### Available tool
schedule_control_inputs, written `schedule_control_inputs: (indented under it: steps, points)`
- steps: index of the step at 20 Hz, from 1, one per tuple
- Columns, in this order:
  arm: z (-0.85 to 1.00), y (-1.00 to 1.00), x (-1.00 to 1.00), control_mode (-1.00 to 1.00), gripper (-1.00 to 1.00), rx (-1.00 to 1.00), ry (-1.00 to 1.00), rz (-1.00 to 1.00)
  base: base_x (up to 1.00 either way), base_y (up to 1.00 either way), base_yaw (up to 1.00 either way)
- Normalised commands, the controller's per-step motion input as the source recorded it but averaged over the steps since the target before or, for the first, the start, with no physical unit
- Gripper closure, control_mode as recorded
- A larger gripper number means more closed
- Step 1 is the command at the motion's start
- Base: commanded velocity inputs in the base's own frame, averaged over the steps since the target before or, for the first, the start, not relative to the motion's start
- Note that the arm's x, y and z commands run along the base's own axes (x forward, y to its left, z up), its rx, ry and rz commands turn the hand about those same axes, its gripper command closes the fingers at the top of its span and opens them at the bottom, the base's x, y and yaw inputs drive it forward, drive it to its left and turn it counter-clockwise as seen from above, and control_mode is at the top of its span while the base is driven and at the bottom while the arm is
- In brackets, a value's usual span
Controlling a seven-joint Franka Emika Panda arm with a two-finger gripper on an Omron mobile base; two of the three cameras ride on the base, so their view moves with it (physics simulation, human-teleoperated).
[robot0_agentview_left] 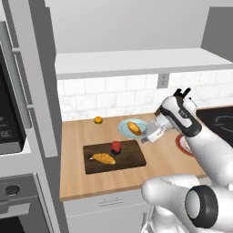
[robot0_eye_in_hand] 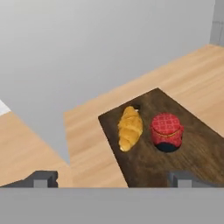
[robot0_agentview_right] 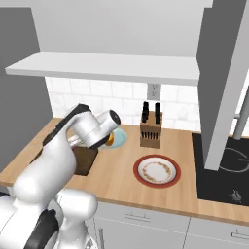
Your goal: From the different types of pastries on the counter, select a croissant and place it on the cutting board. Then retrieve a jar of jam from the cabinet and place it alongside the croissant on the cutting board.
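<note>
On the dark cutting board (robot0_agentview_left: 132, 160) (robot0_eye_in_hand: 197, 153) lie the golden croissant (robot0_agentview_left: 103, 158) (robot0_eye_in_hand: 130, 127) and, right beside it, the upright red jar of jam (robot0_agentview_left: 116, 146) (robot0_eye_in_hand: 166, 130). They sit close together but apart. My gripper (robot0_agentview_left: 146, 138) (robot0_eye_in_hand: 113, 179) hovers above the board's right end. It is open, with nothing between its fingertips (robot0_eye_in_hand: 41, 178). The other pastry, a plump bun (robot0_agentview_left: 134, 128), rests on a pale blue plate (robot0_agentview_left: 124, 129) (robot0_agentview_right: 119, 138) behind the board on the tan counter (robot0_agentview_left: 82, 182). The cabinet shelf (robot0_agentview_left: 136, 61) runs overhead.
A small orange fruit (robot0_agentview_left: 98, 120) sits by the backsplash. A knife block (robot0_agentview_right: 151, 129) and a red-rimmed plate (robot0_agentview_right: 156, 171) stand to the right, with the black cooktop (robot0_agentview_right: 228, 170) beyond. Tall grey oven housing (robot0_agentview_left: 32, 113) borders the counter on the left.
</note>
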Motion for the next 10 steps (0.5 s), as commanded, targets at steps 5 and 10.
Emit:
schedule_control_inputs:
  steps: [5,10]
  points:
    - [0.00,-0.01,-0.55,-1.00,-1.00,-0.04,0.08,-0.40,0.00,0.00,0.00]
    - [0.00,0.00,-0.59,-1.00,-1.00,-0.03,0.17,-0.74,0.00,0.00,0.00]
